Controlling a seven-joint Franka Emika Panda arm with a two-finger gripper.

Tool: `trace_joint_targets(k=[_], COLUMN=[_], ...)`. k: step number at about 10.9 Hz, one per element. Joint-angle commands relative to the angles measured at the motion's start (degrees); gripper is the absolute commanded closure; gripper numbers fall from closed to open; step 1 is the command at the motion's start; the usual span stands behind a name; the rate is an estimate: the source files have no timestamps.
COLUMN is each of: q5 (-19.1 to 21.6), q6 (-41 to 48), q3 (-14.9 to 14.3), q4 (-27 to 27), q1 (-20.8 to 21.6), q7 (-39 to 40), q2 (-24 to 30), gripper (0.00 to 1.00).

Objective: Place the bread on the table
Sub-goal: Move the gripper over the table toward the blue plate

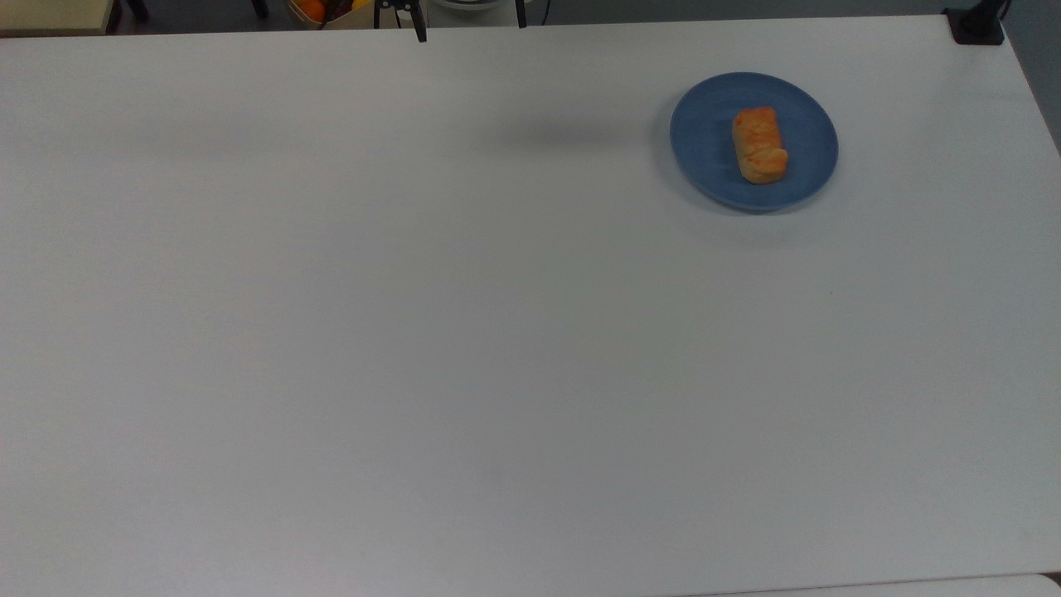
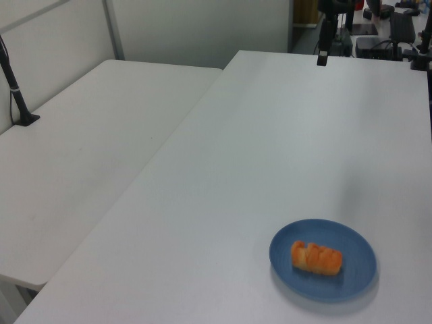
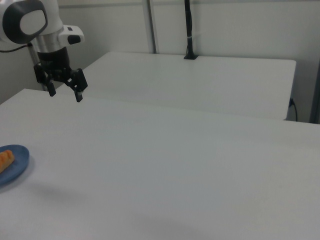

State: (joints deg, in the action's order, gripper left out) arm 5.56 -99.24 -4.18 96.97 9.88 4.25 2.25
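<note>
1. Spanning nearly the whole top view, one white-grey table was the biggest thing there; a second pale tabletop stood alongside it, bearing one black post clamped at its far edge.
2. One Franka arm hung above the table's edge, carrying one two-finger gripper; its fingers were spread wide apart and held nothing.
3. One round blue plate sat on the table toward the top view's upper right, well apart from the gripper.
4. One bread roll, golden-orange and flaky, lay on the plate a little off its middle, not yet on the table itself.
5. The relation that mattered: in the right view the bread lay below the gripper and to the right view's left, at the frame's edge, with bare table between them; in the left view the gripper sat far back and the bread near the front.
6. The roll's long axis ran roughly up and down the top view, so by my judgement the fingers would need to close across its short width.
7. Only one arm was there, so no choice of the nearer one arose.
</note>
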Motion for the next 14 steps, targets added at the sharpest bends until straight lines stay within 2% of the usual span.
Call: trace_joint_targets(k=[1,9,12,13,14], q5=[0.6,0.7,0.8,0.8,0.8], q6=[-0.1,0.2,2.0,2.2,3.3], q3=[0.1,0.2,0.2,0.5,2.6], q4=[-0.4,0.3,2.3,3.4,4.2], q1=[0.0,0.5,0.7,0.8,1.0], q7=[0.3,0.3,3.2,4.4,4.4], q2=[0.1,0.4,0.5,0.6,0.5], gripper=[0.0,0.0,0.0,0.0,0.0])
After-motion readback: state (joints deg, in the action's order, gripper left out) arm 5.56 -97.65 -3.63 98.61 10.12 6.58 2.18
